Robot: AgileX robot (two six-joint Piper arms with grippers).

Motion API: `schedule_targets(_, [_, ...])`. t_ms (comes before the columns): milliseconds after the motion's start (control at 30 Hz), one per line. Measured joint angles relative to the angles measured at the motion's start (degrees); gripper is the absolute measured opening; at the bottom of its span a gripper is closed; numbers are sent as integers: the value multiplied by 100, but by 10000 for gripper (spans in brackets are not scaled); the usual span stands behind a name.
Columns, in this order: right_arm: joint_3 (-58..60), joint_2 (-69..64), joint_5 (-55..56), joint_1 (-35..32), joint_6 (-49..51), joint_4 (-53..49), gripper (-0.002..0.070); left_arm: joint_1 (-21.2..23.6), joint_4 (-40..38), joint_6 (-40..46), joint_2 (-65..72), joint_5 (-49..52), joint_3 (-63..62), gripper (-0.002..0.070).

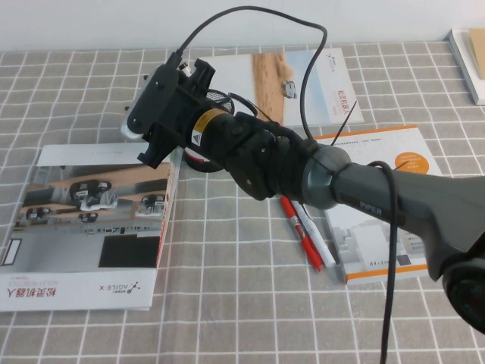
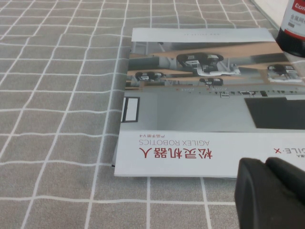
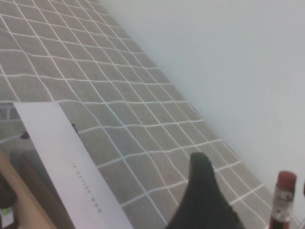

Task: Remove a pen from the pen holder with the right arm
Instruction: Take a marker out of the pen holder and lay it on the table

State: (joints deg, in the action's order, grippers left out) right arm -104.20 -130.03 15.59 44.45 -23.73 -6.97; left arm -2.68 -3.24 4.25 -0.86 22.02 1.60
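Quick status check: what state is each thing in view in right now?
right gripper: open, at the pen holder, holding nothing.
left gripper: shut, empty, in front of the brochure.
pen holder: upright, mostly hidden behind the right arm.
red-capped pen: upright, not gripped.
red pen: lying flat on the table.
white pen: lying flat beside it.
brochure: closed, flat.

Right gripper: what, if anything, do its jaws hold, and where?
Nothing: right gripper, at the pen holder, stands open. Left gripper, in front of the booklet, holds nothing.
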Motion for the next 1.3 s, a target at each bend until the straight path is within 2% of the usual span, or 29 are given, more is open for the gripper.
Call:
schedule_targets(833, [-198,-279,79,-86,0,300,361,0,0,0,0,0,0,-5])
schedule_targets(967, [-318,-354,7,-103,0,404,331,0,0,0,0,0,0,-5])
schedule_targets(1300, [-330,-367,-92,-131,0,537,193,0,0,0,0,0,0,-5])
